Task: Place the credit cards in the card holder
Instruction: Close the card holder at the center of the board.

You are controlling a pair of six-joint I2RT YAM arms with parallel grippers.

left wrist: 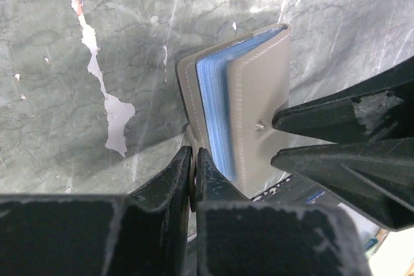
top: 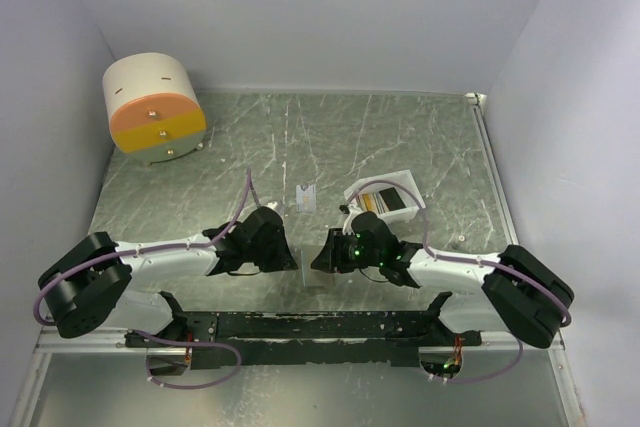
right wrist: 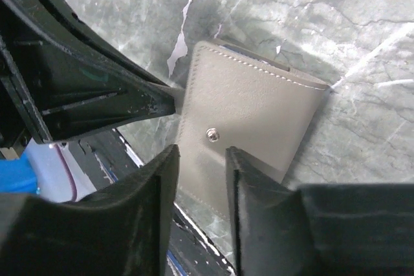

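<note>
Inspecting the overhead view places both arms folded inward at 6 o'clock on the table [top: 250, 147], with their heads almost meeting. The card holder [left wrist: 259, 88] sits between them.

Left gripper [left wrist: 193, 156]: jaws pressed nearly together, pinching the thin taupe edge of the holder's rear cover. In the right wrist view its tip meets the holder at the 9 o'clock edge.

Right gripper [right wrist: 202, 159]: jaws set partly apart, with a clear gap and nothing clamped between them. In its own wrist view the fingers lie over the 6 o'clock part of the front cover, either side of the snap stud [right wrist: 211, 135]. In the left wrist view their tips reach the cover from 3 o'clock.

Card holder: slightly parted, with light blue leaves [left wrist: 213, 108] showing between the taupe covers. Whether it rests on the table cannot be told.

Cards: a dark card [top: 385, 202] sits in the white slotted tray [top: 405, 182], at 1 o'clock from the grippers. A small pale card [top: 307, 197] lies flat on the table at 12 o'clock from them, apart from both.

Other: a cream-and-orange drum [top: 155, 107] stands in the 10 o'clock corner.
</note>
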